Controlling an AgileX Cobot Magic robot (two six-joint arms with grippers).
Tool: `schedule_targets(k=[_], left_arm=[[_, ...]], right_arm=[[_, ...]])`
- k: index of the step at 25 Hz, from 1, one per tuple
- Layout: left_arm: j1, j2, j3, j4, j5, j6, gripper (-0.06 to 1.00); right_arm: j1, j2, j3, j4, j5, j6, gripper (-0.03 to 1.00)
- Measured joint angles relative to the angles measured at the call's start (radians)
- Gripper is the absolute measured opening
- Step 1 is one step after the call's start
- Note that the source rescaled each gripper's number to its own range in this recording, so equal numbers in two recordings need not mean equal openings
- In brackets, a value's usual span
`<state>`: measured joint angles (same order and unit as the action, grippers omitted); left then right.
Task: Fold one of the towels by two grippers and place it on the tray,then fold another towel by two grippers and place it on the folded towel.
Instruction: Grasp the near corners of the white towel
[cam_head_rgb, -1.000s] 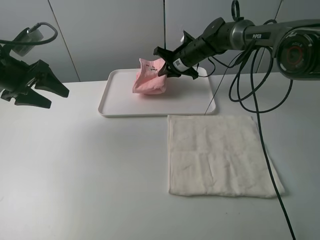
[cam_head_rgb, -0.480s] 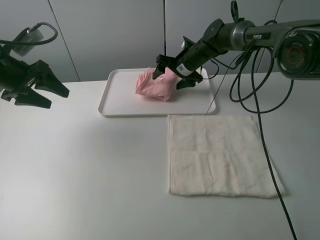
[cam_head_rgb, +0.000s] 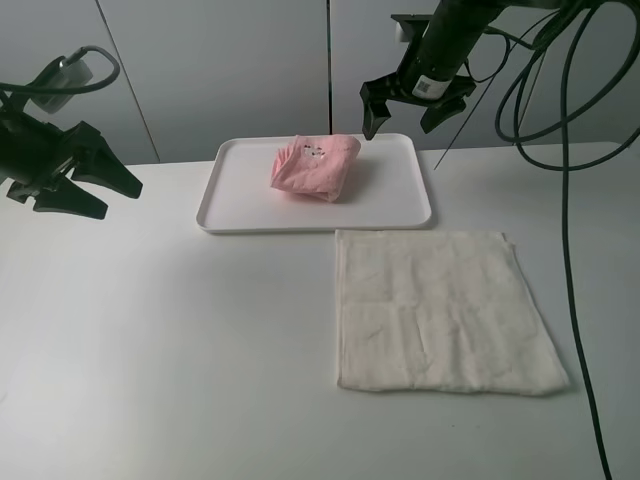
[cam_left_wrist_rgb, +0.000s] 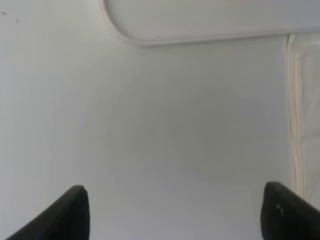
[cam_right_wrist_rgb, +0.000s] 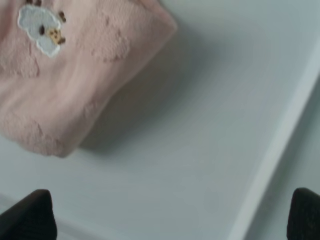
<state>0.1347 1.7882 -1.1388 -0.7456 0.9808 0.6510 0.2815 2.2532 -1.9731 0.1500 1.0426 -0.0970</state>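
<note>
A folded pink towel (cam_head_rgb: 314, 166) with a small patch lies on the white tray (cam_head_rgb: 250, 210) at the back of the table; it also shows in the right wrist view (cam_right_wrist_rgb: 75, 70). A cream towel (cam_head_rgb: 440, 310) lies flat in front of the tray, to the right. My right gripper (cam_head_rgb: 417, 108) is open and empty, raised above the tray's right end, apart from the pink towel. My left gripper (cam_head_rgb: 105, 190) is open and empty, held above the table at the far left. In the left wrist view its fingertips (cam_left_wrist_rgb: 75, 205) frame bare table.
Black cables (cam_head_rgb: 560, 200) hang from the right arm over the table's right side. The tray's corner (cam_left_wrist_rgb: 130, 37) and the cream towel's edge (cam_left_wrist_rgb: 300, 100) show in the left wrist view. A wall stands behind the table.
My right gripper let go of the pink towel, which settled on the tray, and rose up and to the right. The left arm has barely moved.
</note>
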Motion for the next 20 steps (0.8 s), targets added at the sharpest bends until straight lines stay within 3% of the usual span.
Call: schedule_targets(k=[5, 11, 20], left_arm=[[-0.126, 0.000, 0.000, 0.063, -0.026, 0.010, 0.90], [-0.339, 0.000, 0.000, 0.165, -0.094, 0.025, 0.90], [-0.682, 0.000, -0.001, 0.420, -0.212, 0.030, 0.90]], right_arm=[[-0.002, -0.207, 0.249, -0.027, -0.023, -0.077, 1.00], [-0.002, -0.551, 0.681, -0.005, -0.103, -0.206, 1.00], [-0.002, -0.880, 1.142, 0.008, -0.066, -0.599, 1.00]])
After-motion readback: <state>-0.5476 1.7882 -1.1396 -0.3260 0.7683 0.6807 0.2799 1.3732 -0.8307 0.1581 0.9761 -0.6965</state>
